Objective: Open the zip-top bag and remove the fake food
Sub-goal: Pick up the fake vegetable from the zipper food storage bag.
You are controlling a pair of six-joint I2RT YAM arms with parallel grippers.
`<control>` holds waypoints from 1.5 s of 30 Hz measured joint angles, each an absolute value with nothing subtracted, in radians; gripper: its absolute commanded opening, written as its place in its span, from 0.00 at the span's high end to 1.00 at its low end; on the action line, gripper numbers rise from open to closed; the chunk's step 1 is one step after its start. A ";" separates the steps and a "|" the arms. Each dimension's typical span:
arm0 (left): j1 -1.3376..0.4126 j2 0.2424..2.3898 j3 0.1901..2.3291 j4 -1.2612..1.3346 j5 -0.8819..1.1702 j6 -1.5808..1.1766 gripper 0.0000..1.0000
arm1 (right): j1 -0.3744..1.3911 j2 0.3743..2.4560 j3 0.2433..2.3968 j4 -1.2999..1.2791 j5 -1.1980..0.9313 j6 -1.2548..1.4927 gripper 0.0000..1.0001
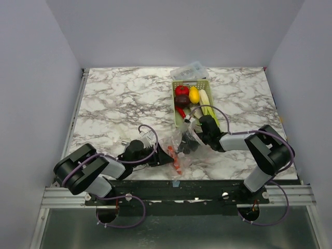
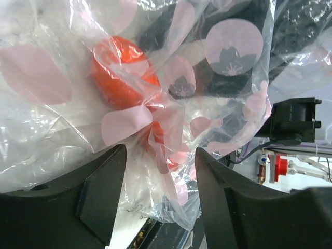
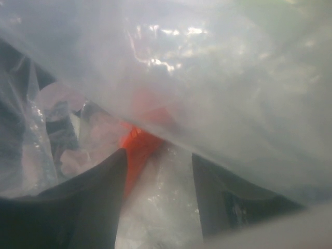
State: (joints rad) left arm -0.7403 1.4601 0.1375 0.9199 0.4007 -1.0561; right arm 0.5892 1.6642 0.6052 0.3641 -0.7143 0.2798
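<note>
The zip-top bag [image 1: 179,142] lies crumpled on the marble table [image 1: 114,104] near its front edge, between the two arms. The left gripper [image 1: 167,155] reaches it from the left and the right gripper [image 1: 194,137] from the right. An orange carrot [image 1: 176,162] is inside the bag, at its near end.

In the left wrist view the clear film of the bag [image 2: 46,129] has pink petal prints and fills most of the picture. The carrot [image 2: 119,72] shows through it, above the left gripper [image 2: 161,155]. The fingers [image 2: 101,192] of this gripper stand apart, and a fold of film hangs in the gap.

The right wrist view is blurred. The right gripper [image 3: 160,155] also has its fingers [image 3: 98,197] spread, with film and an orange patch [image 3: 136,148] between them.

Behind the bag stands a pale green basket [image 1: 190,82]. It holds a red round fruit [image 1: 181,90], a yellow lemon [image 1: 194,95], a pale leek [image 1: 204,98], a dark beet [image 1: 181,101] and a red chili [image 1: 180,112]. A clear rigid box [image 1: 191,69] touches its far side.
</note>
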 measured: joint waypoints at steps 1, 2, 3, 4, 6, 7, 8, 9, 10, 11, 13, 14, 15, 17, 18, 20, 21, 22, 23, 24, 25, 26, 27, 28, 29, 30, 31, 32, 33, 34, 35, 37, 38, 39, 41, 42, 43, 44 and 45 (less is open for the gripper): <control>-0.740 1.450 0.138 0.908 0.392 -1.054 0.42 | 0.592 1.664 0.605 0.364 -0.714 0.279 0.42; -0.740 1.443 0.140 0.894 0.383 -1.051 0.42 | 0.596 1.664 0.605 0.364 -0.714 0.279 0.41; -0.740 1.441 0.141 0.885 0.376 -1.048 0.42 | 0.601 1.664 0.605 0.364 -0.714 0.277 0.41; -0.740 1.442 0.144 0.873 0.368 -1.047 0.42 | 0.607 1.664 0.606 0.364 -0.714 0.276 0.41; -0.740 1.454 0.150 0.877 0.355 -1.051 0.42 | 0.621 1.664 0.611 0.362 -0.714 0.272 0.41; -0.740 1.471 0.154 0.894 0.350 -1.057 0.42 | 0.628 1.665 0.617 0.356 -0.714 0.269 0.41; -0.740 1.481 0.154 0.912 0.345 -1.064 0.42 | 0.634 1.666 0.624 0.352 -0.714 0.267 0.41; -0.740 1.491 0.154 0.924 0.343 -1.069 0.41 | 0.639 1.668 0.632 0.348 -0.714 0.263 0.40; -0.740 1.499 0.152 0.942 0.336 -1.073 0.41 | 0.643 1.672 0.638 0.347 -0.713 0.260 0.40; -0.741 1.504 0.143 0.963 0.323 -1.084 0.41 | 0.646 1.675 0.643 0.345 -0.710 0.257 0.39; -0.742 1.503 0.122 0.994 0.303 -1.096 0.40 | 0.649 1.678 0.647 0.339 -0.704 0.251 0.37; -0.742 1.498 0.109 1.009 0.291 -1.102 0.38 | 0.653 1.678 0.648 0.334 -0.700 0.246 0.36; -0.742 1.491 0.100 1.016 0.280 -1.105 0.38 | 0.657 1.678 0.650 0.329 -0.695 0.241 0.35; -0.742 1.467 0.078 1.023 0.255 -1.111 0.38 | 0.673 1.678 0.656 0.319 -0.683 0.227 0.35; -0.742 1.452 0.070 1.022 0.242 -1.112 0.38 | 0.683 1.678 0.661 0.312 -0.674 0.218 0.35; -0.742 1.416 0.056 1.010 0.215 -1.114 0.38 | 0.707 1.678 0.675 0.295 -0.651 0.201 0.35; -0.742 1.396 0.052 0.995 0.203 -1.116 0.38 | 0.719 1.678 0.680 0.288 -0.639 0.192 0.35; -0.742 1.375 0.051 0.978 0.188 -1.116 0.39 | 0.728 1.678 0.685 0.282 -0.628 0.184 0.35; -0.742 1.347 0.050 0.948 0.170 -1.118 0.40 | 0.735 1.678 0.691 0.274 -0.611 0.173 0.35; -0.742 1.320 0.050 0.923 0.156 -1.119 0.41 | 0.743 1.678 0.693 0.270 -0.605 0.168 0.35; -0.742 1.297 0.051 0.895 0.141 -1.120 0.42 | 0.750 1.678 0.698 0.264 -0.593 0.161 0.35; -0.742 1.274 0.051 0.862 0.123 -1.123 0.45 | 0.756 1.678 0.702 0.260 -0.583 0.154 0.35; -0.742 1.253 0.051 0.833 0.106 -1.126 0.51 | 0.761 1.678 0.703 0.259 -0.575 0.148 0.35; -0.742 1.229 0.052 0.793 0.088 -1.128 0.56 | 0.765 1.678 0.704 0.258 -0.569 0.143 0.35; -0.742 1.215 0.054 0.767 0.077 -1.127 0.62 | 0.768 1.678 0.705 0.257 -0.565 0.139 0.34; -0.742 1.198 0.057 0.728 0.056 -1.129 0.66 | 0.770 1.678 0.707 0.256 -0.563 0.136 0.34; -0.742 1.188 0.060 0.699 0.046 -1.129 0.67 | 0.771 1.678 0.708 0.253 -0.561 0.132 0.34; -0.742 1.177 0.069 0.657 0.029 -1.128 0.70 | 0.772 1.678 0.710 0.251 -0.561 0.130 0.34; -0.742 1.175 0.075 0.635 0.020 -1.126 0.75 | 0.773 1.678 0.712 0.249 -0.559 0.128 0.34; -0.742 1.176 0.085 0.611 0.011 -1.124 0.77 | 0.773 1.678 0.712 0.248 -0.559 0.125 0.34; -0.742 1.180 0.097 0.587 0.004 -1.119 0.79 | 0.774 1.678 0.712 0.248 -0.559 0.121 0.33; -0.742 1.202 0.120 0.557 -0.011 -1.111 0.82 | 0.778 1.678 0.712 0.248 -0.559 0.114 0.33; -0.742 1.214 0.127 0.552 -0.015 -1.108 0.83 | 0.781 1.678 0.712 0.248 -0.559 0.111 0.34; -0.742 1.228 0.133 0.550 -0.017 -1.106 0.84 | 0.784 1.678 0.712 0.247 -0.559 0.108 0.33; -0.742 1.251 0.145 0.556 -0.017 -1.100 0.86 | 0.787 1.678 0.714 0.244 -0.559 0.103 0.33; -0.742 1.265 0.153 0.559 -0.017 -1.096 0.86 | 0.787 1.678 0.715 0.243 -0.559 0.102 0.33; -0.742 1.272 0.158 0.561 -0.016 -1.091 0.87 | 0.787 1.678 0.716 0.241 -0.559 0.103 0.33; -0.742 1.290 0.168 0.568 -0.014 -1.083 0.87 | 0.787 1.680 0.718 0.241 -0.559 0.103 0.33; -0.742 1.303 0.173 0.579 -0.010 -1.078 0.87 | 0.788 1.684 0.722 0.240 -0.559 0.103 0.33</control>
